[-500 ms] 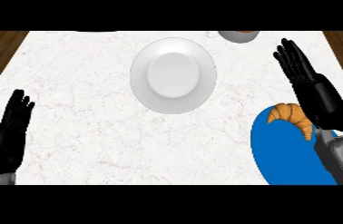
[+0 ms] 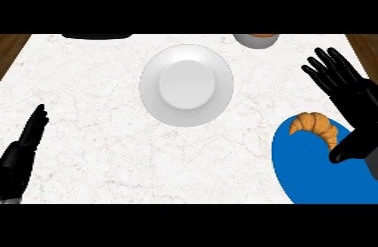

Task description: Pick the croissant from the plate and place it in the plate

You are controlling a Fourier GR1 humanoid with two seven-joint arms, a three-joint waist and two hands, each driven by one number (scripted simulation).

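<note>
- My black right hand (image 2: 347,98), fingers spread, hovers beside the golden curved croissant (image 2: 317,126) on the round blue plate (image 2: 310,166) at the counter's right edge.
- Round white plate (image 2: 186,86) sits mid-counter.
- My black left hand (image 2: 22,151) rests straight-fingered at the left edge.

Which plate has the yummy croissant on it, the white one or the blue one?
The round blue plate at the lower right holds the golden-brown croissant, right beside the robot's right hand. The round white plate in the middle has nothing on it.
</note>
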